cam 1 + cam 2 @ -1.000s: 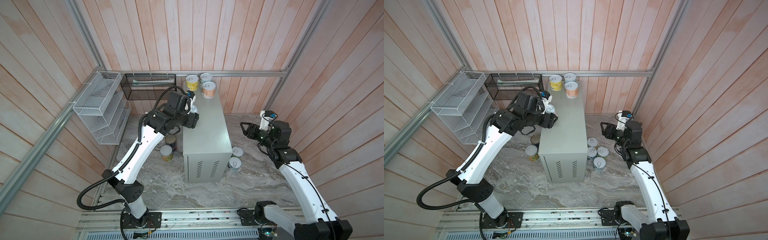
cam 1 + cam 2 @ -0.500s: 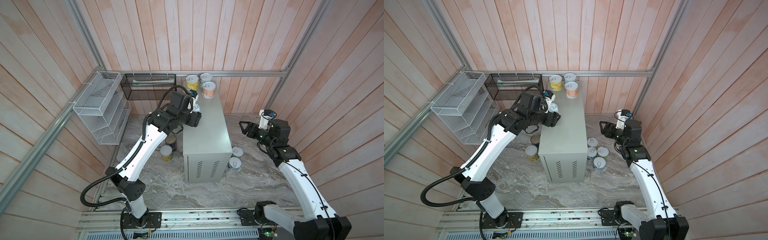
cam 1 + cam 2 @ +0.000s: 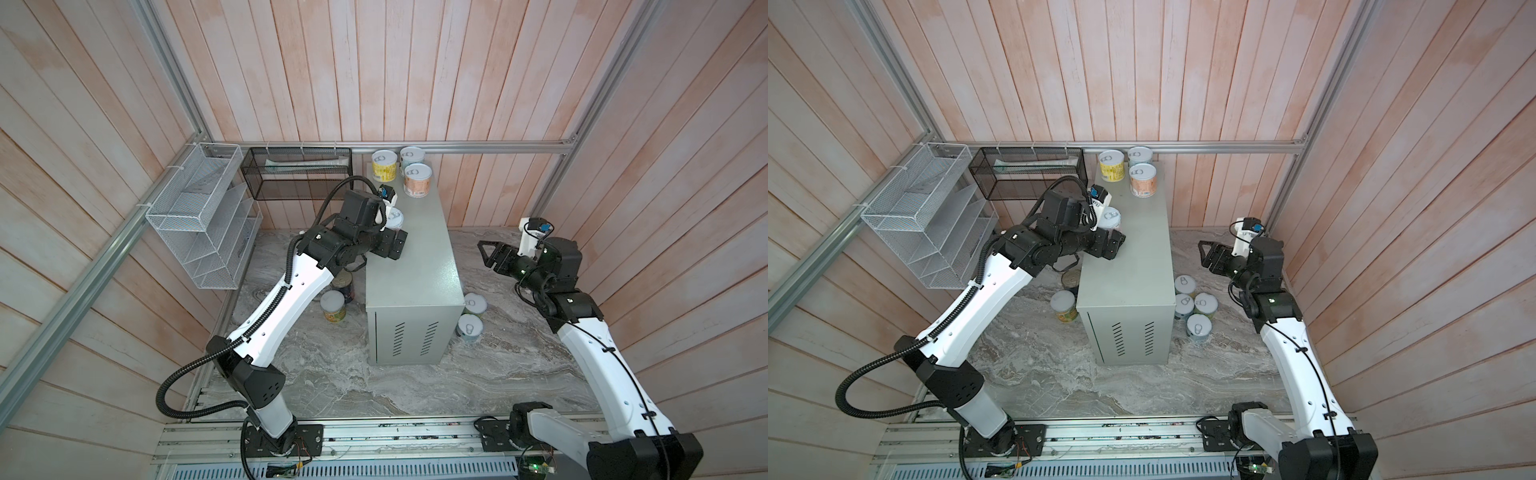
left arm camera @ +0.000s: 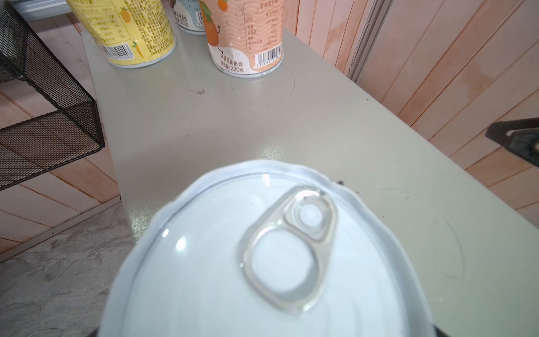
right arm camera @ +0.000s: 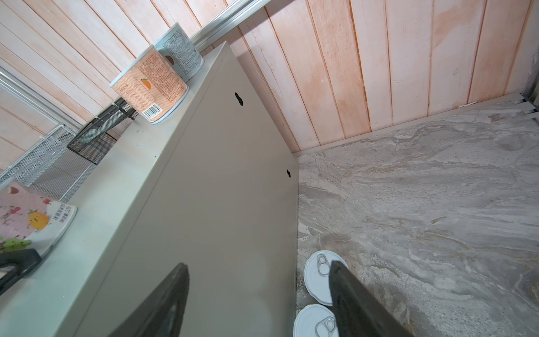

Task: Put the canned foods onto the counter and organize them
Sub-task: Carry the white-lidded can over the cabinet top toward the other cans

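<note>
I count four tins up on the tall grey-green metal counter (image 3: 419, 257): a yellow-labelled tin (image 3: 383, 165), a pale-blue tin (image 3: 412, 156) and an orange-labelled tin (image 3: 417, 179) at its far end, and a pink-labelled tin (image 3: 394, 218) by its left edge. Four silver-lidded tins (image 3: 1199, 327), a green-and-yellow tin (image 3: 1065, 305) and a taller dark-blue tin (image 3: 1071, 280) wait on the grey marble floor (image 3: 1038, 365), so I judge us under halfway. My left gripper (image 3: 394, 232) straddles the pink-labelled tin, jaws spread, the one visible finger clear of it; my right gripper (image 3: 487, 257) hangs parted and empty beside the counter.
</note>
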Available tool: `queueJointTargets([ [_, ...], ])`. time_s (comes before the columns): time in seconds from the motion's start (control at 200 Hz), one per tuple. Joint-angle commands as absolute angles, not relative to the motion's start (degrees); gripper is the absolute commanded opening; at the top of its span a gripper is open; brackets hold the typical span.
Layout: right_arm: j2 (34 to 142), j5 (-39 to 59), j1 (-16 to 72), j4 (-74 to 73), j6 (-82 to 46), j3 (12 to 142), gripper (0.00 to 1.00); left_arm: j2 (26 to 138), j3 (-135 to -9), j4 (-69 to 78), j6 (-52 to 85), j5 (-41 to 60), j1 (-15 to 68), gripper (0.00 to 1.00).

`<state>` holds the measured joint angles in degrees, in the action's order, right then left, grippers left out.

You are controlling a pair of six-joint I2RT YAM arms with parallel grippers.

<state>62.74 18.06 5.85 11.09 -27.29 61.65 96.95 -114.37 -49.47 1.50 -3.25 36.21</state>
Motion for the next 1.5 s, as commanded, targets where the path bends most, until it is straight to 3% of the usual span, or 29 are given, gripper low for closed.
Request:
queueJointTargets([
  [0.0,62.4,19.2,5.6,10.2,-27.9,62.2,0.75,94.3,-112.3,-48.5,1.2,-3.5,37.1,1.0],
  [0.36,62.6,19.8,5.6,9.2,-28.7,62.3,0.72,85.7,-98.1,-40.5,6.0,-3.7,37.0,1.0],
  [0.745,63.0,21.2,5.6,7.6,-29.4,62.0,0.64,84.8,-95.7,-40.3,6.1,-7.7,37.0,1.0],
  [1.07,63.7,21.4,5.7,7.1,-30.0,61.6,0.62,86.4,-97.3,-37.6,4.8,-10.4,36.8,0.74],
  [1.49,64.4,21.3,5.7,6.9,-29.4,61.6,0.62,92.8,-102.2,-32.2,2.3,-8.5,34.5,0.73],
])
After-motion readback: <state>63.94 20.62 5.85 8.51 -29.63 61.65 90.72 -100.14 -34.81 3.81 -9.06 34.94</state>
